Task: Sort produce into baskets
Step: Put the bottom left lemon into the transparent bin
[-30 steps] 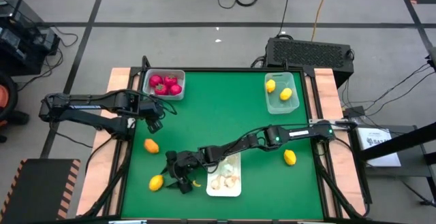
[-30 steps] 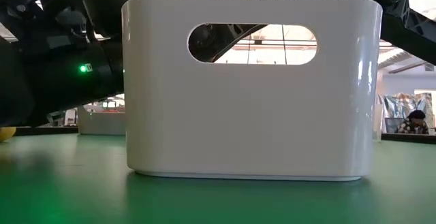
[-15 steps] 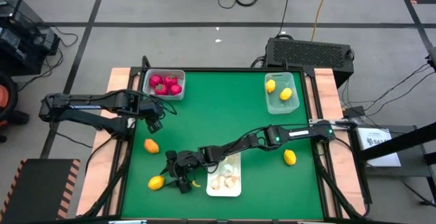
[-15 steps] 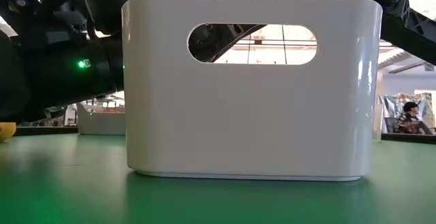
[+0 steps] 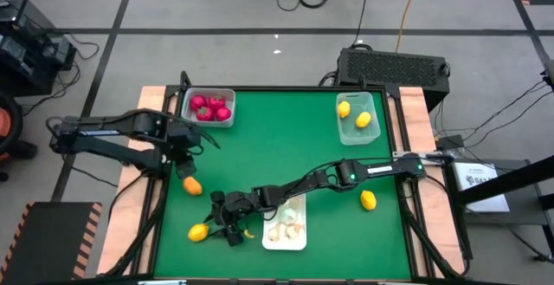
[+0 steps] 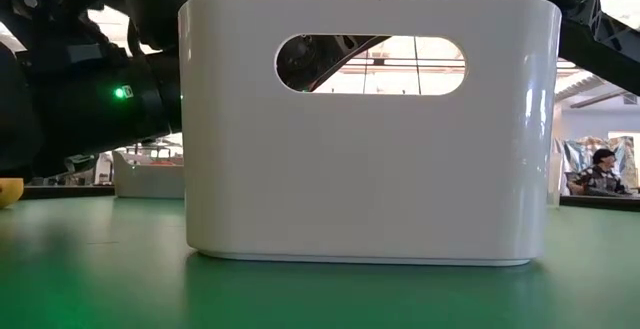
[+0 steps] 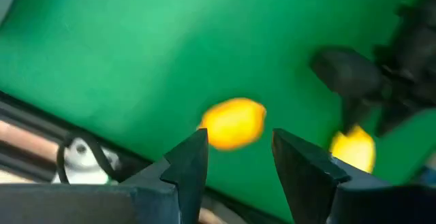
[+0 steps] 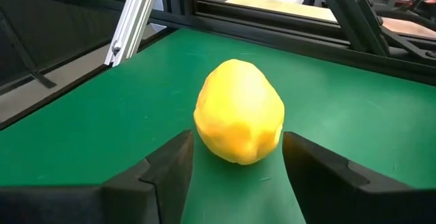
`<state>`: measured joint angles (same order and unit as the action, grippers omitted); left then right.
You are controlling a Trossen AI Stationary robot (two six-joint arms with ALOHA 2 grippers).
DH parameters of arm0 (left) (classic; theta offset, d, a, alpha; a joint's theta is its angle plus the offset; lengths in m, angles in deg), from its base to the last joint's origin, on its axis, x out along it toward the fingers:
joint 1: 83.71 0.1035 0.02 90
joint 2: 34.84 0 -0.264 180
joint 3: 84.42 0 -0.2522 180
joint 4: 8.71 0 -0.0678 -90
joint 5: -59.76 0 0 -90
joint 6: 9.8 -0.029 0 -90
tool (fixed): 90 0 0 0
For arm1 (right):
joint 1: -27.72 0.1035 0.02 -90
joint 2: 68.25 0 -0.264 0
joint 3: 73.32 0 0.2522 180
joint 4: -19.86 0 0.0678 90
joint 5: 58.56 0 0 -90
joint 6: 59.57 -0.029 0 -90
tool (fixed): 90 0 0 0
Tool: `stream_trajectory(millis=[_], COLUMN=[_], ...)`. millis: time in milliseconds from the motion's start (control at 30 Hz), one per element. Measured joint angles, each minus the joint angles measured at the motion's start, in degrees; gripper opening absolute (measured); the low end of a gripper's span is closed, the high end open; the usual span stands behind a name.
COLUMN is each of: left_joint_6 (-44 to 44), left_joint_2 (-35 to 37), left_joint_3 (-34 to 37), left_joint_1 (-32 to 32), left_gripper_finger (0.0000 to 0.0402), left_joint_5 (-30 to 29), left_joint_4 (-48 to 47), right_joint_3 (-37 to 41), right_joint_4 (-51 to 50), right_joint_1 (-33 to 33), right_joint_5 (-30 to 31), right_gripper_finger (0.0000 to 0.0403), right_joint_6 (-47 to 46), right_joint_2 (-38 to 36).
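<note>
High view: the green surface (image 5: pixel 277 164) is carrying three tubs; a whitish-grey tub (image 5: pixel 208 107) at the far left corner is holding red pieces (image 5: pixel 210 107), a pale green-tinted tub (image 5: pixel 357 118) at the far right is holding two yellow lemons (image 5: pixel 353 114), and a white tub (image 5: pixel 286 223) near the front edge is holding garlic bulbs (image 5: pixel 282 228). The left gripper (image 5: pixel 188 165) is hanging well above an orange lemon (image 5: pixel 192 186) near the left edge. The right gripper (image 5: pixel 220 224) is reaching across low at the front left, just beside a yellow lemon (image 5: pixel 199 231); another yellow lemon (image 5: pixel 369 200) is lying loose toward the right. Low view: the white tub's wall (image 6: pixel 368 139) is filling most of the frame, dark arm parts are showing behind it, and a person is sitting far off in the room at right. Left wrist view: the left jaws are standing open with the orange lemon (image 7: pixel 233 122) lying on the surface between the fingertips (image 7: pixel 193 152), apart from them; the other arm's gripper and the yellow lemon (image 7: pixel 354 150) are showing farther off. Right wrist view: the right jaws are standing open, the yellow lemon (image 8: pixel 239 112) sitting on the surface between the fingers (image 8: pixel 170 161), not clasped.
</note>
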<state>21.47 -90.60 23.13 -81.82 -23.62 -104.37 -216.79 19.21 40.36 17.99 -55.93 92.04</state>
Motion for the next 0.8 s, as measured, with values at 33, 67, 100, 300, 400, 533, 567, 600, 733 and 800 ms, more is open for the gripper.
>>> stream_trajectory(millis=[33,67,100,300,400,533,567,600,733,800], left_joint_6=[1.5,3.1,4.7,15.7,22.8,31.1,32.3,33.0,34.3,34.0], left_joint_2=[0.0,0.2,0.4,0.7,0.4,-1.1,-1.9,-2.6,-6.1,-8.4], left_joint_3=[-1.2,-2.3,-3.0,-2.6,-0.9,1.9,2.5,3.1,6.1,7.3], left_joint_1=[-1.0,-2.3,-3.8,-18.4,-27.2,-37.6,-39.7,-41.7,-47.9,-50.2], left_gripper_finger=[0.0170,0.0170,0.0170,0.0170,0.0170,0.0170,0.0170,0.0170,0.0170,0.0170], left_joint_5=[0.5,1.1,2.1,5.1,5.1,4.9,4.8,4.7,3.9,2.9], left_joint_4=[-0.8,-1.1,-0.8,-0.2,4.1,11.0,12.5,14.2,21.8,24.8], right_joint_3=[0.0,0.0,0.0,0.0,0.0,0.0,0.0,0.0,0.0,0.0], right_joint_4=[0.0,0.0,0.0,0.4,0.4,0.4,0.5,0.6,0.8,0.8], right_joint_1=[0.0,-0.1,-0.2,-0.5,-0.6,-0.7,-0.8,-0.8,-1.0,-1.0], right_joint_5=[0.0,0.0,0.0,0.0,-0.1,-0.1,-0.1,-0.1,-0.2,-0.2], right_gripper_finger=[0.0215,0.0214,0.0214,0.0214,0.0214,0.0214,0.0214,0.0215,0.0223,0.0234], right_joint_6=[0.0,0.1,0.1,0.1,0.0,0.0,0.0,0.0,-1.4,-1.5], right_joint_2=[0.0,0.0,0.0,0.0,0.0,-0.1,-0.1,-0.1,-0.1,-0.1])
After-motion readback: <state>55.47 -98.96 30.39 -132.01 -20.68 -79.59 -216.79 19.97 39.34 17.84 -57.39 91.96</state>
